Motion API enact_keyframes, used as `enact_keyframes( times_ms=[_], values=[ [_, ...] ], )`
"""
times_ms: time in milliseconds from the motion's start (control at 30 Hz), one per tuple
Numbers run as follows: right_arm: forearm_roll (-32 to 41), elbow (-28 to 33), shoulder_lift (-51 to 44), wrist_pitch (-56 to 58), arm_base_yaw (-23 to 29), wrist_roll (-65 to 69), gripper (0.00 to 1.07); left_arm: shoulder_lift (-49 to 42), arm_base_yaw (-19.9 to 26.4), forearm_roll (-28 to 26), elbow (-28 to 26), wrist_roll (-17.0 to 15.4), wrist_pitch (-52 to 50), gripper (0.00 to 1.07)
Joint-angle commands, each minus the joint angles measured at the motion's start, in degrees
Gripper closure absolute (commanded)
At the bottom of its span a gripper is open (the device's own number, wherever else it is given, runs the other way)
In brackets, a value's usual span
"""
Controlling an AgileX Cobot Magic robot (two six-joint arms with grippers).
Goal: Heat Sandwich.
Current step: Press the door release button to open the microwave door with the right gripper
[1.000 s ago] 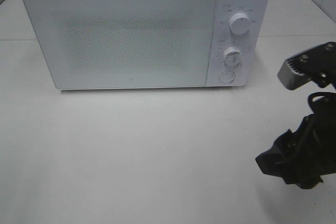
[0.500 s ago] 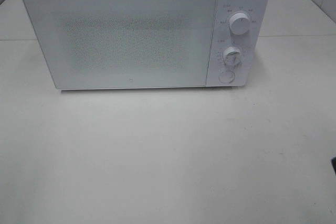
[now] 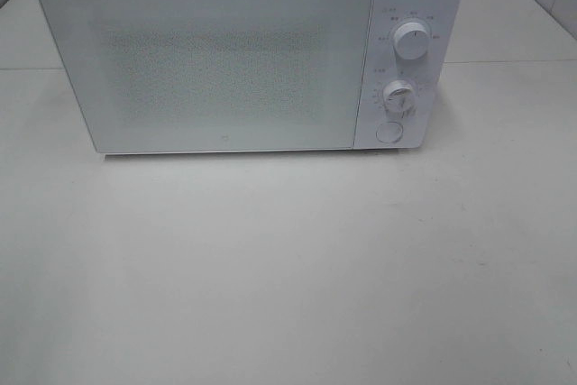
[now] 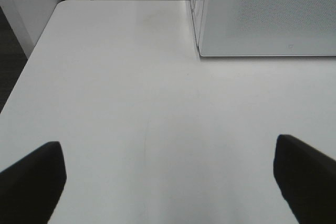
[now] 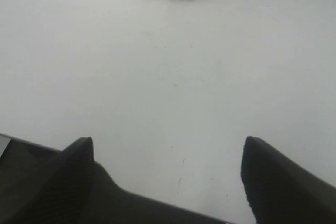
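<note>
Zero sandwiches in sight, folks. There is none on the table (image 3: 288,268) and none in either wrist view, so where the sandwich is I cannot tell. One microwave (image 3: 243,51) fills the upper half of the overhead frame. Its one door (image 3: 207,65) is shut flush, and the panel is frosted enough to hide whatever may be inside.

On to the count. Two dials sit at the upper right of that frame, the upper dial (image 3: 412,41) above the lower dial (image 3: 398,97), with one round button (image 3: 389,132) beneath them. Zero plates are visible. Two grippers are in play, though neither appears in the overhead view; each shows only on its own wrist camera.

The left gripper (image 4: 168,179) has its jaws spread wide, with two dark fingers (image 4: 31,182) showing and only bare tabletop between them. The microwave's front corner lies beyond it. The right gripper (image 5: 168,150) also has its jaws apart and holds nothing, with the button corner of the microwave off in the distance.

Now for progress, and this is judgement. If the sandwich is behind that door, loading and closing are done, which leaves the heating and the retrieval. If it is somewhere out of frame, the whole job remains. The dial markings are too small to show whether a time has been set.
</note>
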Motion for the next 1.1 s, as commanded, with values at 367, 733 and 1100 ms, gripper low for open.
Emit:
enact_keyframes(
  times_ms=[367,733,1100],
  values=[
    [-1.3,3.6,-10.7,-4.1,-7.2,-0.1,0.31,-1.7,0.2,-0.1,0.1,-0.1,-0.5,0.03],
    [-1.2,3.6,-10.7,-4.1,-7.1,-0.2,0.31,-1.4,0.2,0.0,0.1,-0.1,-0.5,0.03],
    [-0.9,1.7,-8.6,-8.8,-7.1,0.9,0.31,-1.4,0.2,0.0,0.1,-0.1,-0.5,0.03]
  ],
)
